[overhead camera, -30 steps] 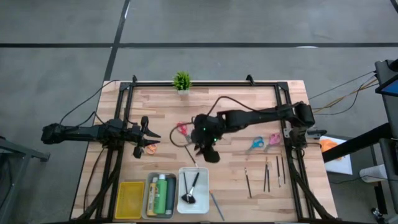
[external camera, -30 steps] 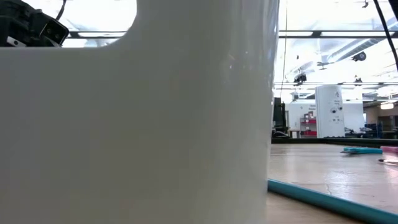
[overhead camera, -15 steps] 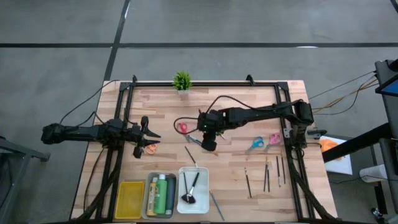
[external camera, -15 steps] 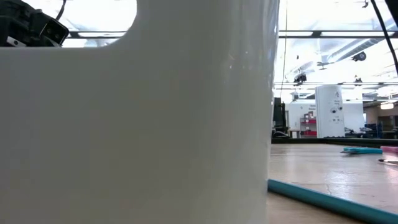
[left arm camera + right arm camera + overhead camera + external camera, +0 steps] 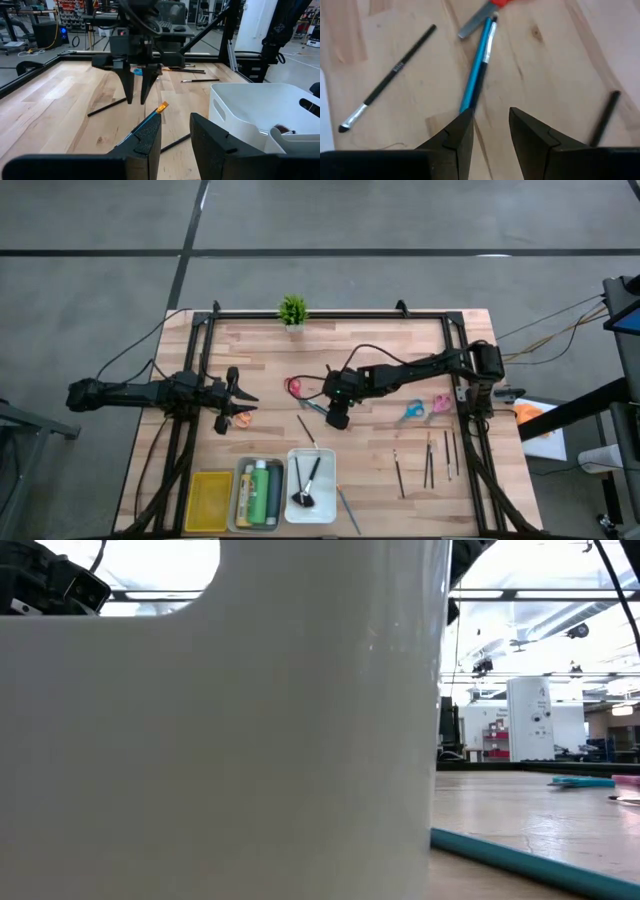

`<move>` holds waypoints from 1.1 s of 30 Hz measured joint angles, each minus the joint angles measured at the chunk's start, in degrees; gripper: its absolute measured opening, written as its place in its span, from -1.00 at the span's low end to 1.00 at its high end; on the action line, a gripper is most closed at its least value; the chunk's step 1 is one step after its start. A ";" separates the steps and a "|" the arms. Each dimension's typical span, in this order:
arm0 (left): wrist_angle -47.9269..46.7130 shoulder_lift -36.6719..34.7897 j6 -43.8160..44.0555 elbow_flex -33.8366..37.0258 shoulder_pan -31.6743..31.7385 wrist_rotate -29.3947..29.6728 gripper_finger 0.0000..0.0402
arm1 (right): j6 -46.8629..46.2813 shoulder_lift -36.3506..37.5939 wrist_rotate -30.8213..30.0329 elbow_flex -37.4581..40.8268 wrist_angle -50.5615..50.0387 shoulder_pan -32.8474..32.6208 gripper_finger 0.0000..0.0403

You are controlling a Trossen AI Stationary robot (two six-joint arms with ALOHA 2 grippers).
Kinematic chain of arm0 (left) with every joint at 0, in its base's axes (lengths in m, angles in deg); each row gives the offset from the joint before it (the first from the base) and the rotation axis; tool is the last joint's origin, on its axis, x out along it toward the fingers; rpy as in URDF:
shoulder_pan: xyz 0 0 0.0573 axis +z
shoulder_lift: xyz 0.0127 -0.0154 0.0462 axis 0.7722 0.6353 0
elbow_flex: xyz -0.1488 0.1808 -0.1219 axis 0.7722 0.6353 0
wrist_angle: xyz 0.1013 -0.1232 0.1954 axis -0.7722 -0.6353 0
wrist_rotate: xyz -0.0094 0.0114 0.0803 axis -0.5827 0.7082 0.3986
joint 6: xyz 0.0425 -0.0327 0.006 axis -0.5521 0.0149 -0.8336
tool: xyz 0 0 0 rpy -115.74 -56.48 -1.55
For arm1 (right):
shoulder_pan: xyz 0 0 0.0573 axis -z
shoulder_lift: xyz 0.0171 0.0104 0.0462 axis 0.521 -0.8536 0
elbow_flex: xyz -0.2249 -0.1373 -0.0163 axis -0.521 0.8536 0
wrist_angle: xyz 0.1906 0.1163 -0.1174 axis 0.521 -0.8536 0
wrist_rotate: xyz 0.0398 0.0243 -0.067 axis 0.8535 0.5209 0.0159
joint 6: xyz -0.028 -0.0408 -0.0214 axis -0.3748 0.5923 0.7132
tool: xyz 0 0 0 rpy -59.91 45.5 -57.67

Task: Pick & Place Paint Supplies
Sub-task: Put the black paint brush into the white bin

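While the left gripper (image 5: 236, 402) waits open, the right gripper (image 5: 338, 418) hangs open over a blue pencil (image 5: 473, 80).

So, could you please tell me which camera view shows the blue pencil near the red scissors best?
The right wrist view: the blue pencil lies full-length just ahead of the open right claw, beside a dark brush. The high view shows only part of it; the left wrist view shows it foreshortened; the low view does not show it.

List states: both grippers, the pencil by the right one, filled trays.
Right gripper: open, empty, aimed at pencil.
Left gripper: open, empty, parked at left.
Thin blue pencil: flat on table, unheld.
White rectangular tray: holds brushes.
Grey rectangular tray: holds bottles lying down.
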 joint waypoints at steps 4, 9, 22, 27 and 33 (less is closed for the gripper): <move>0.00 0.00 0.00 -0.01 0.00 0.00 -0.48 | -0.03 0.00 -0.03 3.23 5.69 -1.22 -0.38; 0.00 0.00 -0.01 -0.01 0.00 0.00 -0.48 | -0.03 0.00 -1.27 5.89 9.53 -2.94 -0.38; 0.00 0.00 -0.01 -0.01 0.00 0.00 -0.48 | 0.22 0.00 -6.66 8.34 9.83 -5.03 -0.38; 0.00 0.00 0.00 -0.01 0.00 0.00 -0.48 | 0.12 0.00 -7.24 9.78 10.06 -5.03 -0.38; 0.00 0.00 -0.01 -0.01 0.00 0.00 -0.48 | 0.03 0.00 -7.22 10.58 10.07 -5.03 -0.38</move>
